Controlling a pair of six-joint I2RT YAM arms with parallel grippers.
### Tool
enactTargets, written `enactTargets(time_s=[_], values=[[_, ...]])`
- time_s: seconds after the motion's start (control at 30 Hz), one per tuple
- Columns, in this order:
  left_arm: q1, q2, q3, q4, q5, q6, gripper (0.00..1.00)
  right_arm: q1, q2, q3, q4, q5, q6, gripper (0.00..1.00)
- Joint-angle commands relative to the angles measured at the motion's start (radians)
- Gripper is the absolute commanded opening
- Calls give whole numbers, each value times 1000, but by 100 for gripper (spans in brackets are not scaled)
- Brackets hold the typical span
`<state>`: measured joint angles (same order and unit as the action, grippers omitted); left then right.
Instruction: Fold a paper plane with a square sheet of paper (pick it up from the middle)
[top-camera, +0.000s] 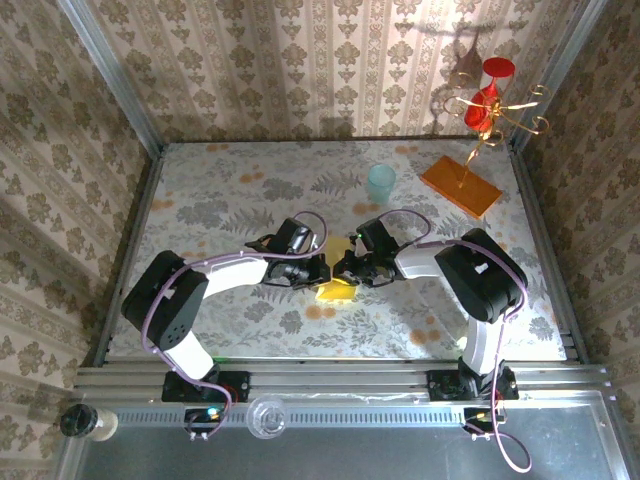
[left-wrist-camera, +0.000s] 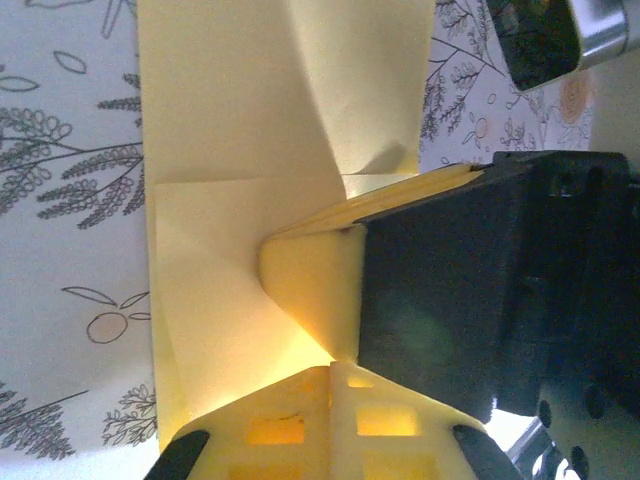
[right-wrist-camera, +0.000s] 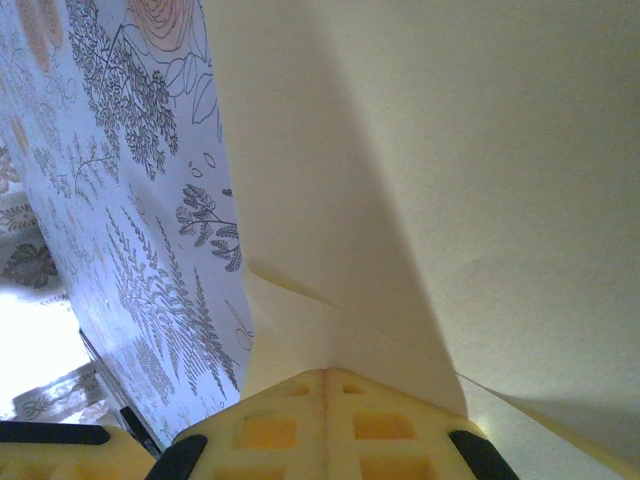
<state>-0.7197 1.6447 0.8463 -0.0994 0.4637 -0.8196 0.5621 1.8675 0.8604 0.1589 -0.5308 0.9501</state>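
Note:
The square sheet of paper (top-camera: 336, 293) is yellow, creased and partly folded, and lies at the middle of the table; the grippers hide most of it in the top view. My left gripper (top-camera: 322, 272) and right gripper (top-camera: 343, 272) meet tip to tip over it. In the left wrist view the left gripper (left-wrist-camera: 350, 365) is shut, and a raised fold of the paper (left-wrist-camera: 250, 120) runs into its tips. The right gripper's black body (left-wrist-camera: 430, 300) stands close beside it. In the right wrist view the right gripper (right-wrist-camera: 323, 372) is shut on the paper (right-wrist-camera: 480, 150), whose creases converge at its tips.
A pale teal cup (top-camera: 381, 183) stands behind the grippers. An orange slab (top-camera: 460, 186) with a gold stand and red pieces (top-camera: 488, 100) sits at the back right. Patterned walls and metal rails close in the floral table (top-camera: 230, 200).

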Motion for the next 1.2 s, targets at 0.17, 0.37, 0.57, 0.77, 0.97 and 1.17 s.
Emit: enactTargets(time_s=[0.17, 0.37, 0.57, 0.77, 0.97, 1.17], values=[[-9, -5, -39, 7, -4, -26, 0, 4, 68, -34, -118, 112, 20, 6], [-12, 39, -50, 142, 89, -68, 0, 4, 70, -35, -109, 105, 22, 6], [-5, 60, -66, 170, 86, -80, 0, 4, 64, -38, -102, 98, 23, 6], [4, 68, -88, 149, 55, -82, 0, 4, 68, -41, -96, 97, 26, 6], [9, 88, -85, 130, 47, -74, 0, 4, 68, -43, -95, 96, 26, 6], [12, 85, -84, 105, 37, -66, 0, 5, 70, -42, -98, 96, 26, 6]])
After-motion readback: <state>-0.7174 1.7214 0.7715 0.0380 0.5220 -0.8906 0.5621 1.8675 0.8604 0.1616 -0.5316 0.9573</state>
